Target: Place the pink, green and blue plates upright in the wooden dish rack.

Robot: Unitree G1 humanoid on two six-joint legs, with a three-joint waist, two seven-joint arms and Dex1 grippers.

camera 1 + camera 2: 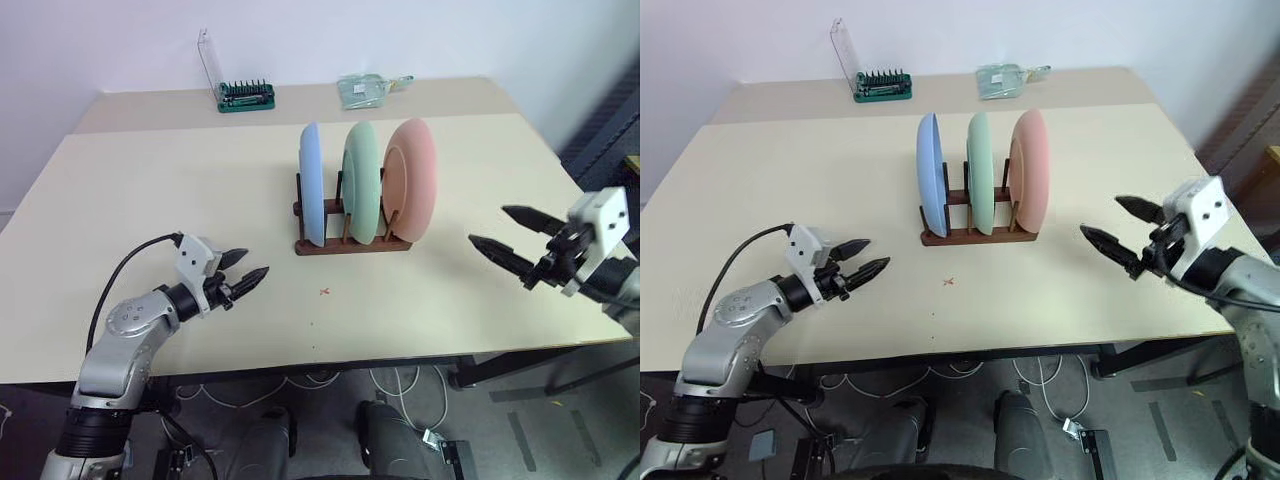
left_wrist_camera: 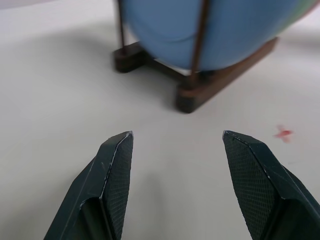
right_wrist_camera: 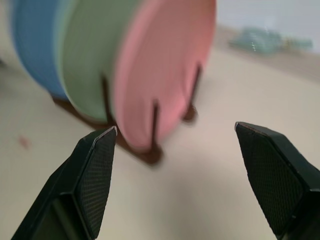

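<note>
Three plates stand upright side by side in the dark wooden dish rack (image 1: 352, 244) at the middle of the table: the blue plate (image 1: 311, 183) on the left, the green plate (image 1: 361, 180) in the middle, the pink plate (image 1: 412, 177) on the right. My left gripper (image 1: 248, 268) hovers open and empty over the table, left of the rack and nearer the front edge. My right gripper (image 1: 498, 232) is open and empty too, well right of the rack, its fingers pointing toward it. The rack's base (image 2: 210, 85) and the blue plate (image 2: 200, 30) show in the left wrist view, the pink plate (image 3: 165, 65) in the right wrist view.
At the table's far edge stand a green tray of tool bits with a clear lid (image 1: 245, 96) and a clear glass object (image 1: 366, 88). A small red mark (image 1: 324, 292) is on the tabletop in front of the rack. The table's right edge (image 1: 585, 190) lies near my right arm.
</note>
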